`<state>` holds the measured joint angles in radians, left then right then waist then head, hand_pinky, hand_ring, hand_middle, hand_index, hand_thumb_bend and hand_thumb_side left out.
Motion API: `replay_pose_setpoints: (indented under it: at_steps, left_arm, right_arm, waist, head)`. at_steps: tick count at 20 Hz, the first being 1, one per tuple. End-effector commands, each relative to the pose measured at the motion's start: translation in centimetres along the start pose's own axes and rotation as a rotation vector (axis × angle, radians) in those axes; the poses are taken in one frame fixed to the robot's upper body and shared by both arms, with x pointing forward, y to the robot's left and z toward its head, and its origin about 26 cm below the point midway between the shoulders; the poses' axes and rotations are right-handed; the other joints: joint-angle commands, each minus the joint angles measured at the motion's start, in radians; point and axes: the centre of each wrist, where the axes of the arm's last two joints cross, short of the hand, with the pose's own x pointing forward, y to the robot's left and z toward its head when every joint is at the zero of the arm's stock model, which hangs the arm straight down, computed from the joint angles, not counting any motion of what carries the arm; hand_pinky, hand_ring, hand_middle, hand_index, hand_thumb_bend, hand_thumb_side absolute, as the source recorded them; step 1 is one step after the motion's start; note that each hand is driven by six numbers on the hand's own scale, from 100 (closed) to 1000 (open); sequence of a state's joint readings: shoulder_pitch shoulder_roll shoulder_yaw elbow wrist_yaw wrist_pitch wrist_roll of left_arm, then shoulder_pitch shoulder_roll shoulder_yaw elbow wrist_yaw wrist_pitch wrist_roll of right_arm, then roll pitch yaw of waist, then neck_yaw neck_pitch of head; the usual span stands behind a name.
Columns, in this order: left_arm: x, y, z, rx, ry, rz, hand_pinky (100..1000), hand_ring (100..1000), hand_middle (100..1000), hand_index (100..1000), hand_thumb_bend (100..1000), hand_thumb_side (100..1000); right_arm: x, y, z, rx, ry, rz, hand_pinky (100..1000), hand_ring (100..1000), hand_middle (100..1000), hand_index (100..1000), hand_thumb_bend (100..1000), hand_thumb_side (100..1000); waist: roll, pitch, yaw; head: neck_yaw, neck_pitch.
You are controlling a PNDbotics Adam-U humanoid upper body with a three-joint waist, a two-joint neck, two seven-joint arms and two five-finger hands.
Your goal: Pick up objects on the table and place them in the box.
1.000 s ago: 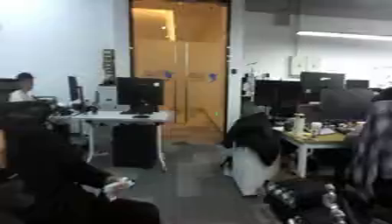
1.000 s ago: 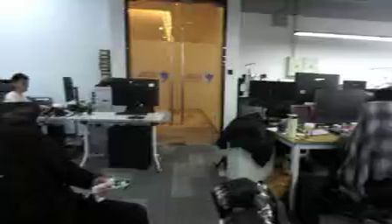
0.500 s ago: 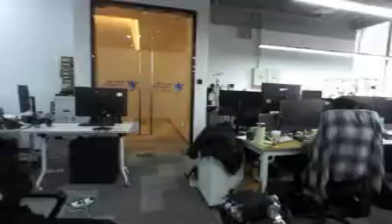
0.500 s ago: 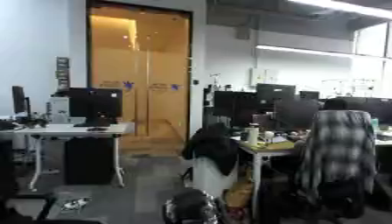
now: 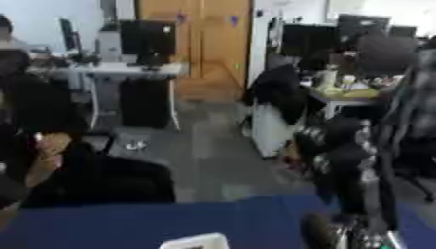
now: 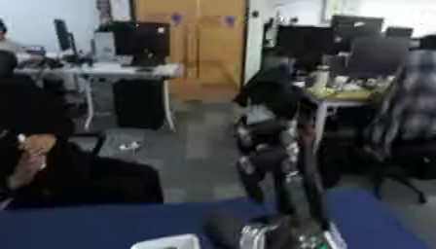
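Left eye view: camera looks mostly at office beyond; only far strip of blue desk [image 5: 170,223] shows along bottom. White object [image 5: 194,241], maybe box rim, at near bottom edge. Right robot hand [image 5: 349,233] at bottom right, blurred; cannot tell finger state or any hold.

Right eye view: same white object [image 6: 166,241], right arm rising centre-right. Left robot hand unseen.

Judgement: task at start; next move needs gaze on desk to find objects.

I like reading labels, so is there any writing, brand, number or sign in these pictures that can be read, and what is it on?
None can be read.
Small blue marks on the orange wooden doors: too blurred to read.
Dark computer monitors: no text shows.
White object on the blue table: no lettering shows.
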<state>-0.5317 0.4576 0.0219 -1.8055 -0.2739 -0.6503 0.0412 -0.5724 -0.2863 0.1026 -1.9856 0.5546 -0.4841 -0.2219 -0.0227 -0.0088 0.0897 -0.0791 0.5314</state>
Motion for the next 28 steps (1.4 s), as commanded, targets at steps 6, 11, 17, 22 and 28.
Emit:
replay_pose_setpoints:
  at_steps: [6, 11, 17, 22, 28]
  left_arm:
    - [-0.2, 1.0, -0.2, -0.005, 0.036, -0.007, 177, 202, 190, 642, 207, 712]
    - [-0.3, 1.0, 0.0, -0.005, 0.048, 0.0, 266, 334, 287, 660, 199, 729]
    - [-0.6, 1.1, 0.4, -0.038, 0.065, 0.006, 459, 579, 449, 707, 175, 769]
    - [-0.8, 1.2, 0.7, -0.058, 0.078, 0.012, 489, 597, 462, 716, 172, 778]
    - [-0.8, 1.3, 0.8, -0.08, 0.085, 0.021, 499, 597, 459, 719, 159, 785]
  right_arm:
    - [-0.4, -0.8, 0.1, -0.027, 0.056, 0.084, 100, 100, 100, 100, 434, 996]
    - [-0.9, -0.5, 0.5, 0.018, 0.121, 0.089, 100, 100, 100, 108, 412, 1000]
    - [-2.7, -0.1, 1.9, 0.216, 0.256, 0.139, 100, 192, 323, 490, 479, 1000]
    - [-5.9, -0.8, 3.5, 0.489, 0.346, 0.231, 426, 429, 537, 591, 525, 1000]
    - [-10.3, -2.1, 6.2, 0.753, 0.464, 0.34, 684, 576, 690, 666, 571, 1000]
  waist:
    - [-0.001, -0.008, 0.001]
    - [0.0, -0.006, 0.001]
    - [0.001, -0.003, 0.005]
    - [-0.001, -0.006, 0.007]
    - [-0.004, -0.009, 0.01]
  head:
    - [0.074, 0.157]
    - [0.071, 0.162]
    - [0.047, 0.152]
    - [0.032, 0.154]
    - [0.003, 0.152]
